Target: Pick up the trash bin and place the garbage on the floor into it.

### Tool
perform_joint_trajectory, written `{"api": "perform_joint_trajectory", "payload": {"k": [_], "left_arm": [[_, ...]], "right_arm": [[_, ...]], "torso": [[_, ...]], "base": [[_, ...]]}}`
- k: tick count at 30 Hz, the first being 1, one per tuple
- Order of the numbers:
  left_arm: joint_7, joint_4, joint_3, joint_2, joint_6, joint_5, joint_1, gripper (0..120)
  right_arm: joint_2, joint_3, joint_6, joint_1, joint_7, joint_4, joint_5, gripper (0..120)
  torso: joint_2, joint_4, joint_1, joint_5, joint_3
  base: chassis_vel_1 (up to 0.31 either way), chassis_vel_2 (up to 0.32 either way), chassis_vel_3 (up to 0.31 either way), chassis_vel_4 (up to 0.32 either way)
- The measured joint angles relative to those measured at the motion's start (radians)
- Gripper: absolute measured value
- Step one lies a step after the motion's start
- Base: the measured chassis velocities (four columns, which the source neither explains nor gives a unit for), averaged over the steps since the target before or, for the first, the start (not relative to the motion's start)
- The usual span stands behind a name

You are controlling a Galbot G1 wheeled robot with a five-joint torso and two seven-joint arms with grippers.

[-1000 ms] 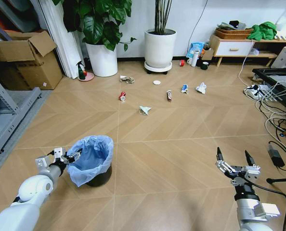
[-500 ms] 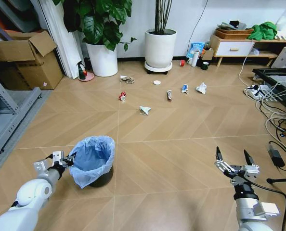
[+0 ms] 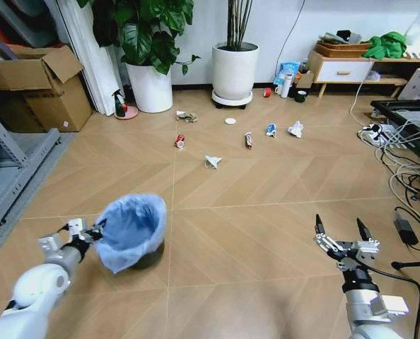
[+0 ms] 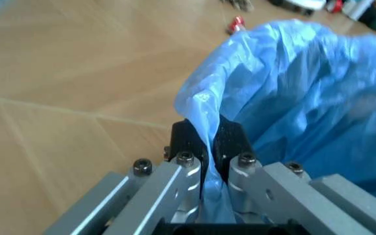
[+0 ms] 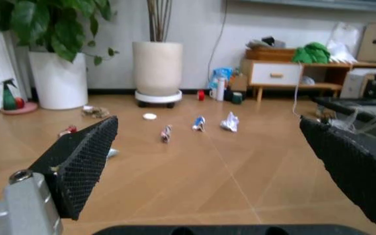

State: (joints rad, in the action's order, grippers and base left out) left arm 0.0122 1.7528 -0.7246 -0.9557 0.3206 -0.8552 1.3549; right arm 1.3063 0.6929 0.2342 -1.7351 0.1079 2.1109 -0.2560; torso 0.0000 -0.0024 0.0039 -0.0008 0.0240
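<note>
- head view: the left gripper (image 3: pixel 90 232) pinches the left rim of the trash bin (image 3: pixel 131 230), a hold that suits carrying it toward the garbage. crushed red can (image 3: pixel 179 140) and white paper cone (image 3: pixel 212 162) lie well ahead on the herringbone floor (image 3: pixel 266 233).
- left wrist view: jaws clamped on the bin's rim, thin crinkly blue bag (image 4: pixel 293 93) between them.
- right wrist view: right gripper (image 5: pixel 207 171) hangs idle, ribbed black pads (image 5: pixel 86 161) spread wide, nothing held.

one trash bin (image 3: pixel 131 233), perhaps seven litter pieces (image 3: pixel 179 141), two white plant pots (image 3: pixel 235 70)
</note>
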Motion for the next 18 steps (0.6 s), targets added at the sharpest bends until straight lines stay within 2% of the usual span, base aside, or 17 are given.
{"api": "perform_joint_trajectory", "payload": {"k": [4, 8, 18], "left_arm": [[-0.001, 0.071, -0.08, -0.002, 0.003, -0.004, 0.064, 0], [0.001, 0.101, -0.123, -0.024, 0.001, 0.006, 0.111, 0], [0.006, 0.136, -0.132, -0.056, -0.009, 0.031, 0.142, 0]], "right_arm": [[0.004, -0.015, 0.038, 0.012, 0.012, -0.035, 0.032, 100], [0.007, -0.015, 0.048, 0.007, 0.023, -0.059, 0.043, 100], [0.009, -0.024, 0.047, 0.012, 0.03, -0.074, 0.023, 100]], "torso": [[0.0, 0.0005, 0.0, 0.0004, 0.0], [0.0, 0.0001, 0.0, -0.0001, 0.0], [0.0, 0.0001, 0.0, 0.0, 0.0]], "base": [[0.0, 0.0, 0.0, 0.0], [0.0, 0.0, 0.0, 0.0], [0.0, 0.0, 0.0, 0.0]]}}
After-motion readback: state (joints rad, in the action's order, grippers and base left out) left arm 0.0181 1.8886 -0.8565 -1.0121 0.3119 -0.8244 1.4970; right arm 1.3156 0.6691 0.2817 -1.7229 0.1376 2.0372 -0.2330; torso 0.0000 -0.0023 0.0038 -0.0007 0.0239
